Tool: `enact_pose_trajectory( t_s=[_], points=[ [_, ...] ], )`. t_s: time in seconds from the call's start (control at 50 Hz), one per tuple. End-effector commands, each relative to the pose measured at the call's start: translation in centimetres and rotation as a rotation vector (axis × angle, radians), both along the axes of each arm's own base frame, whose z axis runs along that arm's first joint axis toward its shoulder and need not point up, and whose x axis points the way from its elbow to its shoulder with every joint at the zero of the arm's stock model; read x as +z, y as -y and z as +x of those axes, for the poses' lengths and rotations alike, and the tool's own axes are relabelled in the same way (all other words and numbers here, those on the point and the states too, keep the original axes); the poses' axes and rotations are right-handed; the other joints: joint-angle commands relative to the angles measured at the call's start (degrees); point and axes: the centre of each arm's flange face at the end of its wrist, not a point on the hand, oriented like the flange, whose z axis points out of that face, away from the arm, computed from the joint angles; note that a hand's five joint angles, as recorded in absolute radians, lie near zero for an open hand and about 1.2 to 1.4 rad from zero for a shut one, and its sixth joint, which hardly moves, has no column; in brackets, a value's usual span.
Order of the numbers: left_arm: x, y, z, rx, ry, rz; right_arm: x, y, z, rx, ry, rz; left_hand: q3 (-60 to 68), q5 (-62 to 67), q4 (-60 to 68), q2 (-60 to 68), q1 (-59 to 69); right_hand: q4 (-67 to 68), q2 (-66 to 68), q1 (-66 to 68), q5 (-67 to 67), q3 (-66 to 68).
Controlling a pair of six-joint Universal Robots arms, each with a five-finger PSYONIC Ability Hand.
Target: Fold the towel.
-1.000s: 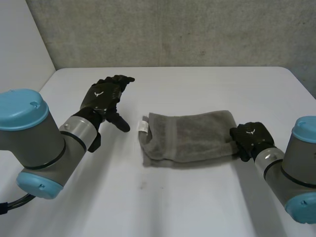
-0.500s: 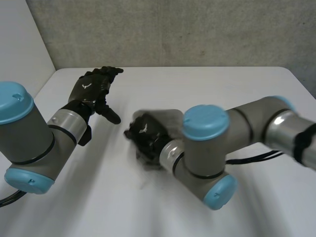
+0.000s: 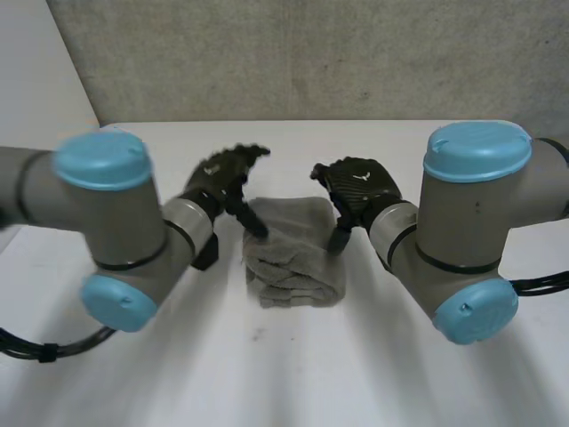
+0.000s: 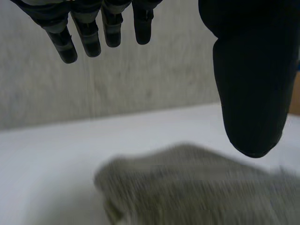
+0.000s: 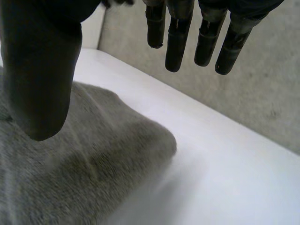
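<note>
The left hand is spread, fingers straight and thumb apart, holding nothing; its thumb points down at the left edge of the towel. The right hand is spread and empty too, its thumb hanging by the towel's right edge. Between them the grey towel lies folded in a thick bundle mid-table.

Soft, even light; white table bright; faint soft shadow beside towel; grey wall dimmer.
</note>
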Motion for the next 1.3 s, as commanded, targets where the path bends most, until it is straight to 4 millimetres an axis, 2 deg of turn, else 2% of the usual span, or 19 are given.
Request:
enact_pose_trajectory(
  t_s=[0.02,0.1,0.24,0.34,0.4,0.44,0.48,0.5,0.54,0.56,0.58,0.6,0.62,0.64,0.66,0.7,0.82,0.92,1.3],
  points=[
    [-5.4,-0.6,-1.1,0.057,0.122,0.100,-4.4,2.1,-0.1,-0.020,-0.076,0.121,1.84,-0.24,1.64,1.57,1.32,-4.96,-18.43,-3.44,-3.27,-4.14],
    [-6.9,-0.5,-0.9,0.072,0.177,0.110,-6.8,3.0,0.1,-0.022,-0.120,0.185,1.84,-0.24,1.64,1.57,1.32,-4.96,-18.43,-3.44,-3.27,-4.14],
    [-8.1,-1.2,-0.3,0.046,0.290,0.093,-8.7,3.3,0.4,0.010,-0.178,0.208,1.51,-0.58,1.30,1.23,0.98,-4.96,-18.43,-3.44,-3.27,-4.14],
    [-7.7,-1.4,-0.1,0.047,0.287,0.089,-8.2,3.3,0.5,0.022,-0.196,0.181,1.01,-1.08,0.80,0.73,0.48,-4.96,-18.43,-3.44,-3.27,-4.14],
    [-7.0,-1.4,-0.2,0.049,0.275,0.077,-6.4,3.3,0.6,0.025,-0.170,0.145,0.83,-1.25,0.63,0.56,0.31,-4.96,-18.43,-3.44,-3.27,-4.14],
    [-4.3,-1.4,-0.3,0.047,0.236,0.024,-4.7,3.2,0.6,0.026,-0.147,0.112,0.67,-1.42,0.47,0.39,0.15,-4.96,-18.43,-3.44,-3.27,-4.14],
    [-2.7,-1.3,-0.3,0.051,0.212,-0.008,-1.2,2.8,0.5,0.034,-0.100,0.044,0.67,-1.42,0.46,0.39,0.14,-4.96,-18.43,-3.44,-3.27,-4.14],
    [-2.6,-1.3,-0.3,0.051,0.212,-0.009,-1.2,2.8,0.5,0.034,-0.100,0.044,0.67,-1.42,0.46,0.39,0.14,-4.96,-18.43,-3.44,-3.27,-4.14],
    [1.3,-1.5,-0.1,0.058,0.161,-0.090,2.7,2.3,0.0,0.028,-0.052,-0.032,0.50,-1.59,0.30,0.22,-0.02,-4.96,-18.43,-3.44,-3.27,-4.14],
    [1.3,-1.5,-0.1,0.058,0.161,-0.090,2.7,2.3,0.0,0.028,-0.052,-0.033,0.50,-1.59,0.30,0.22,-0.02,-4.96,-18.43,-3.44,-3.27,-4.14],
    [3.5,-1.6,0.1,0.066,0.130,-0.135,4.9,2.0,-0.3,0.020,-0.024,-0.080,0.50,-1.59,0.30,0.22,-0.02,-4.96,-18.43,-3.44,-3.27,-4.14],
    [5.9,-1.8,0.5,0.077,0.098,-0.182,4.9,2.0,-0.3,0.020,-0.024,-0.080,0.50,-1.59,0.30,0.22,-0.02,-4.96,-18.43,-3.44,-3.27,-4.14],
    [5.9,-1.8,0.5,0.077,0.098,-0.182,6.8,1.8,-0.7,0.007,-0.002,-0.123,0.50,-1.59,0.30,0.22,-0.02,-4.96,-18.43,-3.44,-3.27,-4.14],
    [8.3,-2.0,1.0,0.090,0.068,-0.227,8.4,1.8,-1.6,-0.019,0.013,-0.159,0.50,-1.59,0.30,0.22,-0.02,-4.96,-18.43,-3.44,-3.27,-4.14],
    [8.3,-2.0,1.0,0.090,0.067,-0.227,8.5,1.8,-1.6,-0.020,0.013,-0.159,0.50,-1.59,0.30,0.22,-0.02,-4.96,-18.43,-3.44,-3.27,-4.14],
    [12.5,-2.6,2.7,0.124,0.024,-0.293,10.7,1.9,-3.5,-0.096,0.024,-0.206,0.50,-1.59,0.30,0.22,-0.02,-4.96,-18.43,-3.44,-3.27,-4.14],
    [16.0,-2.5,6.6,0.222,0.029,-0.306,11.7,2.1,-6.5,-0.218,0.006,-0.216,0.50,-1.59,0.30,0.22,-0.02,-4.96,-18.43,-3.44,-3.27,-4.14],
    [16.1,-2.8,7.6,0.243,0.046,-0.282,10.9,1.7,-8.7,-0.271,-0.011,-0.188,0.50,-1.59,0.30,0.22,-0.02,-4.96,-18.43,-3.44,-3.27,-4.14],
    [15.2,-2.9,7.6,0.231,0.056,-0.255,10.8,1.8,-9.1,-0.270,0.028,-0.234,0.50,-1.59,0.30,0.22,-0.02,-4.96,-18.43,-3.44,-3.27,-4.14]
  ],
)
